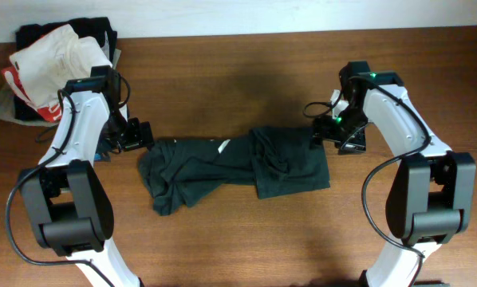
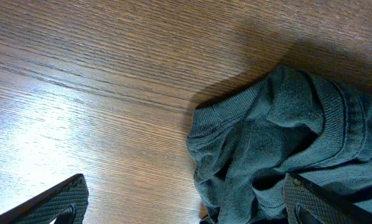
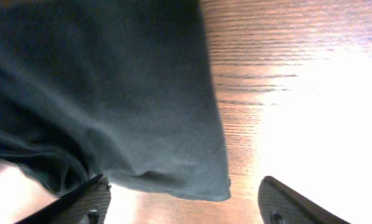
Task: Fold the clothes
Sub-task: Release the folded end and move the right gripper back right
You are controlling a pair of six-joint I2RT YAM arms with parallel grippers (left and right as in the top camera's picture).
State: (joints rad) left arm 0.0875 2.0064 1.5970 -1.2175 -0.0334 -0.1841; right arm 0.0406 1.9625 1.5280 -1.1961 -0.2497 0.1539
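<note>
A dark green garment [image 1: 230, 167] lies crumpled across the middle of the wooden table, its right part folded into a flat panel. My left gripper [image 1: 139, 135] is open at the garment's left end; in the left wrist view its fingers [image 2: 186, 202] straddle the ribbed hem [image 2: 279, 143] without closing on it. My right gripper [image 1: 322, 131] is open at the garment's upper right corner; in the right wrist view its fingers [image 3: 186, 202] stand over the cloth's corner [image 3: 142, 112], holding nothing.
A pile of other clothes [image 1: 59, 60], cream, red and black, sits at the table's back left corner, behind my left arm. Bare wood table [image 1: 246, 239] lies in front of the garment and behind it.
</note>
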